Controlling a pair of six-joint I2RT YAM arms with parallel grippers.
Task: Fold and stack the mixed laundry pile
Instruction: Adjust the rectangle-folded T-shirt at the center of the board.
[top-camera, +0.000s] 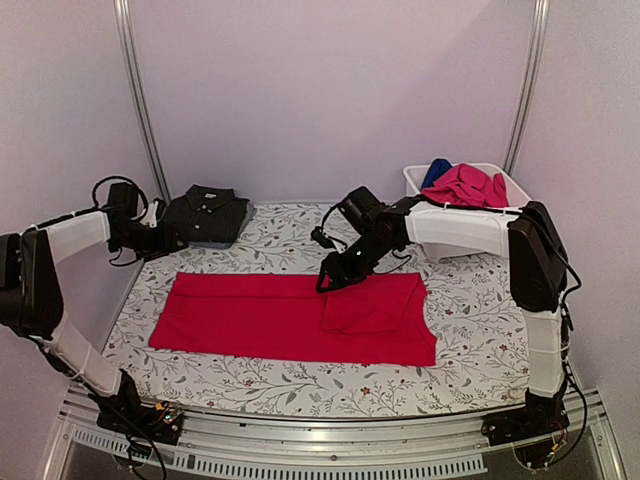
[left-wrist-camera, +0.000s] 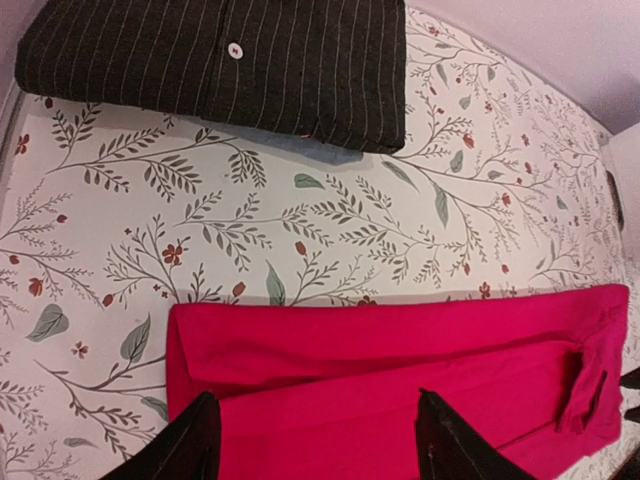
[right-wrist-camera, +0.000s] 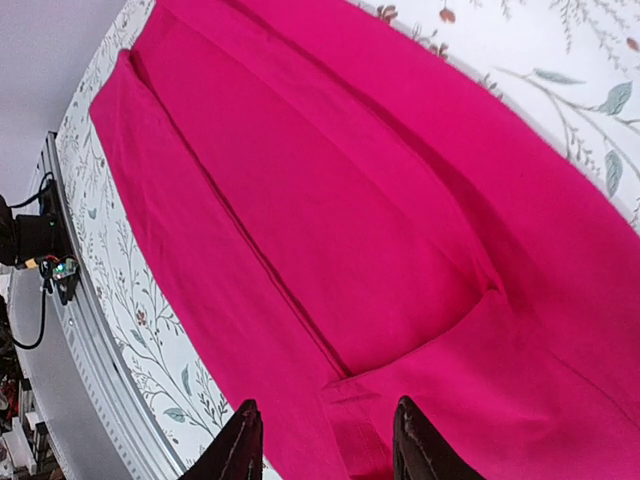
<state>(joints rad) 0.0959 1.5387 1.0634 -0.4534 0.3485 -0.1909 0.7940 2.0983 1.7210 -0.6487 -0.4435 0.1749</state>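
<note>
While folding the soft red cloth tee (top-camera: 250, 315), flat by the near edge of the table (top-camera: 300, 385), lower the right gripper (right-wrist-camera: 327, 405), open and empty, then pinch all layers evenly.

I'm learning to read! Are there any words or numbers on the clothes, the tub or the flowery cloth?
No text can be read in any view.
The red tee: plain, no print.
The dark polo: only thin stripes and buttons; any collar tag is too small to read.
The white tub and the floral cloth: no label, only leaves and flowers.
</note>
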